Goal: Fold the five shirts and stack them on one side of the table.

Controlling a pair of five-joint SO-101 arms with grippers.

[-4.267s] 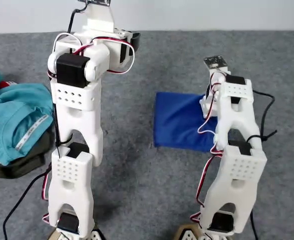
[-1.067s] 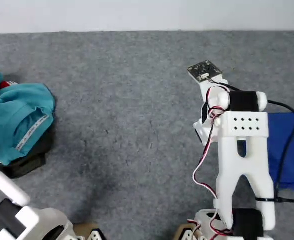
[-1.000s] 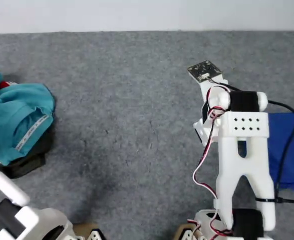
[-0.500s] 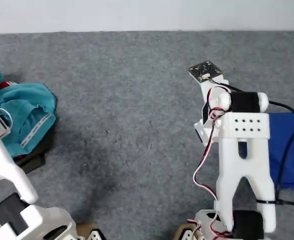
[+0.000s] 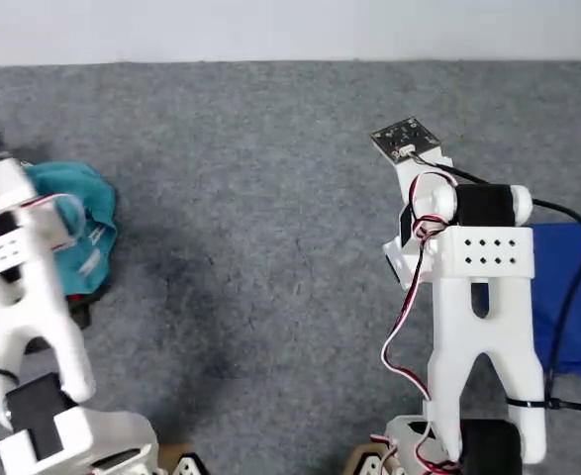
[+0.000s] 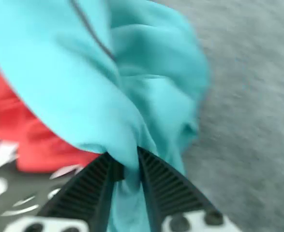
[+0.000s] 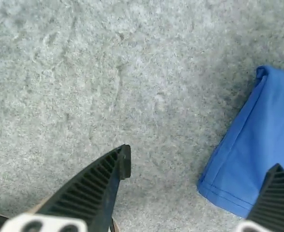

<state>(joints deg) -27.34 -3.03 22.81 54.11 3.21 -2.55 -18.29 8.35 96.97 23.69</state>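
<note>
left jaws pinch teal shirt (image 6: 146, 82) — right jaws spread near blue shirt (image 7: 258, 145).

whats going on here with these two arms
The left end effector is shut on a fold of the teal shirt, which lies on top of a crumpled pile with a red shirt at the left edge of the grey table. The right end effector hangs open well above the table, beside a blue shirt that lies folded flat on the right side.
</note>
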